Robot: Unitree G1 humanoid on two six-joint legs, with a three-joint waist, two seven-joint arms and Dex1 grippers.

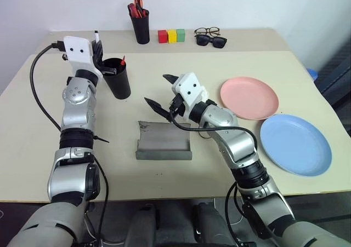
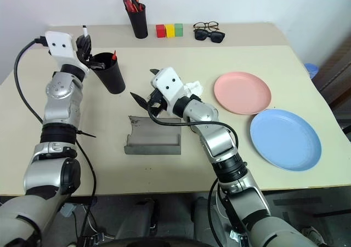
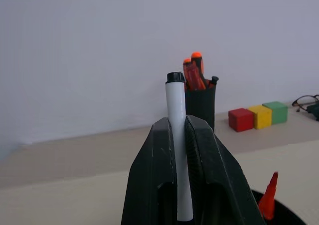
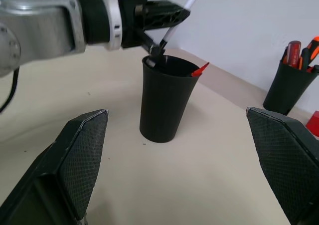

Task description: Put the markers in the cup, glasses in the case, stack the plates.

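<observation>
Left eye view: at far left the left gripper clamps the white marker above the black cup, where the red marker already stands. Centre, the grey case lies open and empty; the right gripper hovers over it, fingers spread wide. Right, the pink plate and blue plate lie unstacked. I cannot tell where the task's glasses are.

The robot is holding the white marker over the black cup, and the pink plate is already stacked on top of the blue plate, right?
Not quite. The left gripper does hold the white marker over the black cup, but the plates aren't stacked. In the left eye view, the pink plate and the blue plate lie side by side on the table.
</observation>
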